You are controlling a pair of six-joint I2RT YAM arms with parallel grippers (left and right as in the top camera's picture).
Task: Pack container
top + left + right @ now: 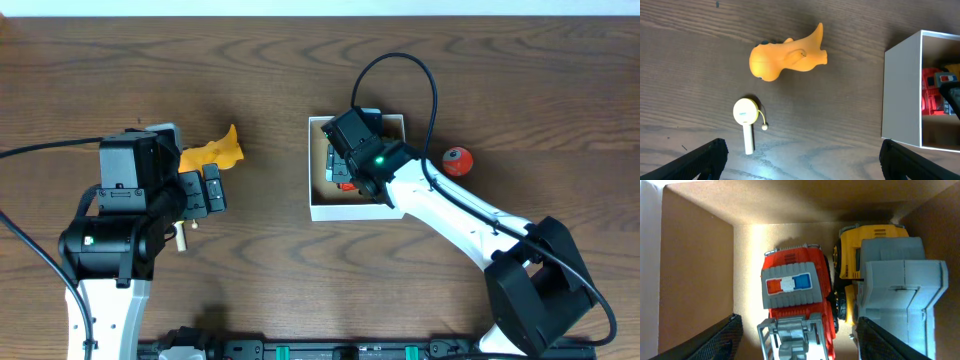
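The container [350, 211] is a white square box with a brown inside, at the table's middle. It holds a red fire truck [797, 300] and a yellow dump truck with a grey bed [885, 290], side by side. My right gripper [800, 340] is open, low inside the box, its fingers either side of the red truck's rear ladder, not closed on it. An orange toy animal [787, 54] lies on the table left of the box [900, 95]. My left gripper [802, 160] is open and empty above bare table, near the orange toy [213, 152].
A small white round tag on a stick [746, 117] lies just below the orange toy, close to my left gripper. A red ball [457, 160] lies on the table right of the box. The brown box wall [695, 280] stands left of my right gripper.
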